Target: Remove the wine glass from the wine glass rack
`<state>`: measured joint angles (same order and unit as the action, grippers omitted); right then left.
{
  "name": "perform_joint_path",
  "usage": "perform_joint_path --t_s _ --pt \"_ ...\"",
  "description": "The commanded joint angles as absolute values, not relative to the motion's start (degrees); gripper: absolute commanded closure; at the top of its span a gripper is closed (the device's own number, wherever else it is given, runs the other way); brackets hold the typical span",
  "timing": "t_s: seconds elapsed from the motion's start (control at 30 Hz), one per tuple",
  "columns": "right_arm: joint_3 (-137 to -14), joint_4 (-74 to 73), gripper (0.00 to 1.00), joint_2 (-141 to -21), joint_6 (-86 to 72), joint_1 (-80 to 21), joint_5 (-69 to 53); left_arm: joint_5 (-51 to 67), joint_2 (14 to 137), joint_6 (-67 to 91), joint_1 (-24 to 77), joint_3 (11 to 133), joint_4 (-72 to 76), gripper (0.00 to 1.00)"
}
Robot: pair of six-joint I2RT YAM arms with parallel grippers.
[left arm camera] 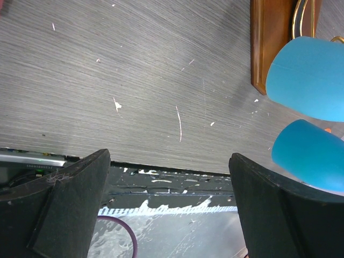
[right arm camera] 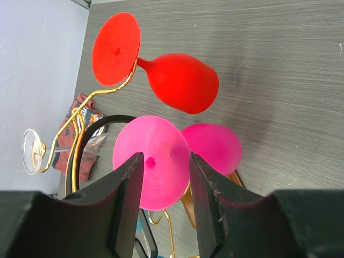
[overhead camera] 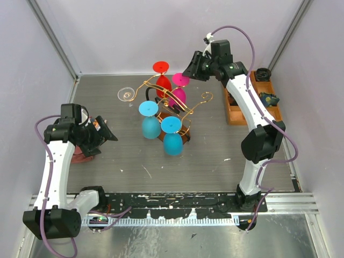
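The wine glass rack (overhead camera: 185,107) is a gold wire frame on a brown wooden base (left arm camera: 269,43) at the table's middle. Upside-down glasses hang on it: a red one (overhead camera: 163,82), a pink one (overhead camera: 178,95), two blue ones (overhead camera: 151,128) and a clear one (overhead camera: 126,94). My right gripper (overhead camera: 189,70) hovers at the pink glass's foot (right arm camera: 161,177); its fingers (right arm camera: 129,188) are partly open in front of the disc, which is wider than the gap, so nothing is gripped. My left gripper (overhead camera: 110,134) is wide open and empty, left of the blue glasses (left arm camera: 306,75).
An orange compartment tray (overhead camera: 235,115) with small dark items stands at the right, behind my right arm. A reddish patterned cloth (overhead camera: 80,156) lies under my left arm. Grey walls close in the back and both sides.
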<state>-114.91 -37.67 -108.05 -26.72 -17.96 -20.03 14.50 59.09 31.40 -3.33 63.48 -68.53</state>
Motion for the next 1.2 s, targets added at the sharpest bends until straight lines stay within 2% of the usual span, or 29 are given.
perform_joint_path --t_s 0.0,0.3,0.5,0.7,0.73,0.83,0.87,1.17 --pt "-115.8 -35.6 0.55 -107.9 -26.3 -18.6 -19.6 15.4 58.4 31.2 -3.3 63.4 -69.5 0.01" --pt "-115.4 -35.8 0.58 -107.5 -25.8 -18.5 -19.9 15.3 58.6 31.0 -3.3 63.0 -69.5 0.02" --pt "-113.8 -35.0 0.66 -106.6 -26.4 -18.6 -22.4 15.3 58.8 31.1 -3.3 62.1 -69.5 0.02" --pt "-112.2 -34.3 0.66 -105.9 -26.8 -18.6 -26.1 15.6 58.9 31.6 -3.4 61.6 -69.3 0.02" --pt "-111.8 -34.1 0.68 -105.8 -26.9 -18.7 -26.1 15.6 58.8 31.6 -3.4 61.5 -69.4 0.02" --pt "-110.9 -33.4 0.93 -105.2 -27.2 -18.7 -26.5 15.6 58.7 31.6 -3.4 61.6 -69.4 0.02" --pt "-110.9 -33.3 0.99 -105.0 -27.3 -18.7 -26.5 15.5 58.6 31.6 -3.3 61.5 -69.4 0.02" --pt "-109.5 -30.2 0.99 -101.2 -31.3 -17.0 -24.5 15.7 58.4 31.6 -3.4 61.3 -69.8 0.02"
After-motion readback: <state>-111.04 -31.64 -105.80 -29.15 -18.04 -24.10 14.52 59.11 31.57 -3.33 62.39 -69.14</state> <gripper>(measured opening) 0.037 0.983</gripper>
